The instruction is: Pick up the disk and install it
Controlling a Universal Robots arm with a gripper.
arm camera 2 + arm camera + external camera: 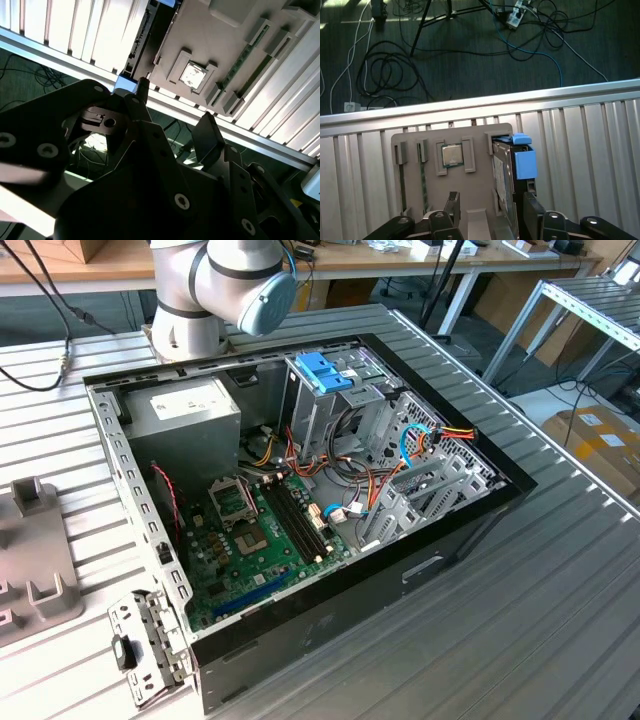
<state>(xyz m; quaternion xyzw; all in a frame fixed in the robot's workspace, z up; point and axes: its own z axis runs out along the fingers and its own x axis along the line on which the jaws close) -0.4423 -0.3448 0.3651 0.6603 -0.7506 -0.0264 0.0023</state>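
The step in hand, by my reading, is the pick-up. The gripper (491,202) stands partly open with nothing in it, poised over the disk (504,175). In the first wrist view one finger lies to each flat side of it.

To do this well, the fingers should come down square to the disk's broad faces and centred along its length. They should close on the metal body rather than on the plastic tab (which looks likely to flex). The lift should go straight up out of the slot, so the frame does not bind against the slot walls. How deep the fingertips sit against the disk's upper edge I cannot tell.

The disk stands on edge in a slot of the grey holder (470,132), just beside the pocket with the processor chip (452,155). It is a thin grey-silver slab in a black frame, with a blue tab jutting at one end.

In the exterior view the holder lies on the tabletop (560,620) at about nine o'clock from the open computer case (470,530). The case's drive cage (330,415) sits toward twelve o'clock inside it.
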